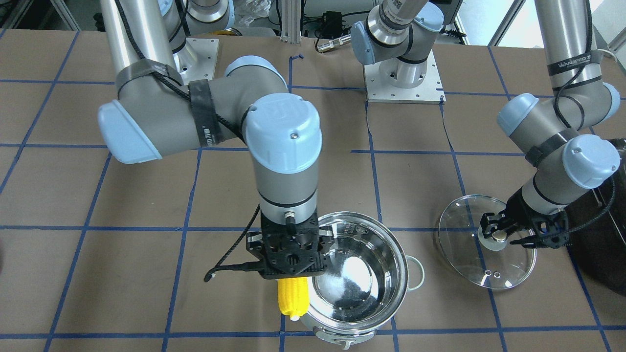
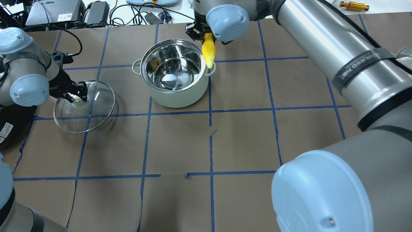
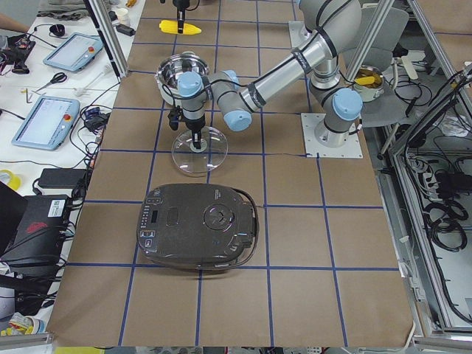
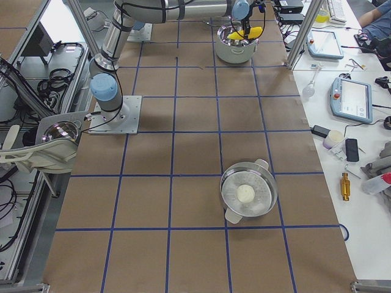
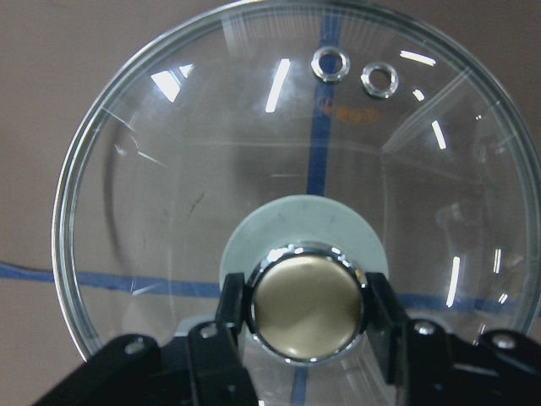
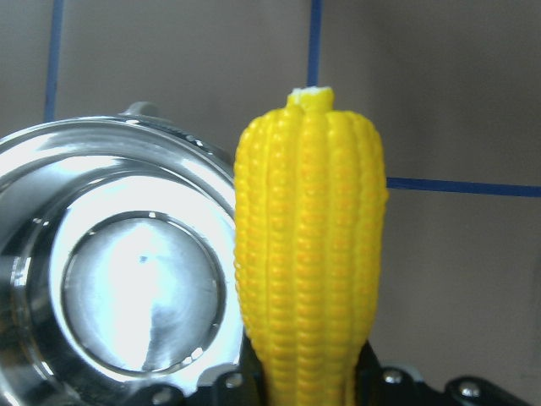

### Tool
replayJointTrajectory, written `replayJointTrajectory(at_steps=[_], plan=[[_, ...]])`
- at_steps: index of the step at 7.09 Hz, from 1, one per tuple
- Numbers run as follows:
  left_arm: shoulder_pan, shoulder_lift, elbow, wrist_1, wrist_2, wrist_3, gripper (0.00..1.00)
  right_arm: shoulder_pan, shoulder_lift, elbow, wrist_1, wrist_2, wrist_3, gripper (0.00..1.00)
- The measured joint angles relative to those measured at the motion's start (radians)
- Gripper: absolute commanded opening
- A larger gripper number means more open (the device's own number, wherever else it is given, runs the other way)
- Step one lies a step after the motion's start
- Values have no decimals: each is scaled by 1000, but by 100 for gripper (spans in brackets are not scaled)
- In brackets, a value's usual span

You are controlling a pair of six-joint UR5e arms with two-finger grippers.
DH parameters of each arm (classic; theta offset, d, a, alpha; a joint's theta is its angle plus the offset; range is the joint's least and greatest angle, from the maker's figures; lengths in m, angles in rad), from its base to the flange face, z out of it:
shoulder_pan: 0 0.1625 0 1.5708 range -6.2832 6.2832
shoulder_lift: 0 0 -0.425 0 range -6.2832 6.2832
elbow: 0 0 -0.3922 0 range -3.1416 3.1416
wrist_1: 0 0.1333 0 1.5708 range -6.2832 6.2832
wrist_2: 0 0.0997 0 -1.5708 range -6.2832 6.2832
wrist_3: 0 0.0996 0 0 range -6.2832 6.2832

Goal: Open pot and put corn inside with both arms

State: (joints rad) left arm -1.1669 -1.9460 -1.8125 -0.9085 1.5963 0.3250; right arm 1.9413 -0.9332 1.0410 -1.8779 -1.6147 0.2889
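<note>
The steel pot (image 2: 180, 95) stands open and empty; it also shows in the front view (image 1: 389, 259). My right gripper (image 2: 206, 37) is shut on the middle of the yellow corn (image 2: 208, 53), which is held level just outside the pot's rim, beside a side handle. In the right wrist view the corn (image 6: 308, 254) sits right of the pot (image 6: 51, 211). My left gripper (image 2: 76, 96) is shut on the brass knob (image 5: 308, 304) of the glass lid (image 2: 93, 112), held low and level, away from the pot, over the table on my left.
A large black appliance (image 3: 198, 225) lies beyond the lid at the table's left end. A second metal pot with a white ball (image 4: 247, 192) stands far on the right half. Cables and devices line the operators' edge (image 2: 96, 9).
</note>
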Motion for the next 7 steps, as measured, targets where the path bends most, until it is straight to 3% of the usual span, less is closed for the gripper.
replayJointTrajectory(at_steps=[1,2,3,4,5,6,7], plan=[[0,-2,-9,13,-1,-3,80,39,28,-34,9,6,18,0],[0,-4,-12,17,-4,-4,100,69,52,-48,9,12,25,0],[0,-5,-13,18,-5,-5,100,91,83,-54,3,26,14,0],[0,-4,-11,15,-3,-6,100,102,109,-56,-1,41,-20,49],[-5,5,-3,4,0,-8,100,106,121,-56,-4,40,-78,89],[-17,27,21,-39,0,-16,100,107,124,-57,-5,25,-159,100],[-35,54,67,-123,-1,-29,100,107,125,-60,-7,16,-216,100]])
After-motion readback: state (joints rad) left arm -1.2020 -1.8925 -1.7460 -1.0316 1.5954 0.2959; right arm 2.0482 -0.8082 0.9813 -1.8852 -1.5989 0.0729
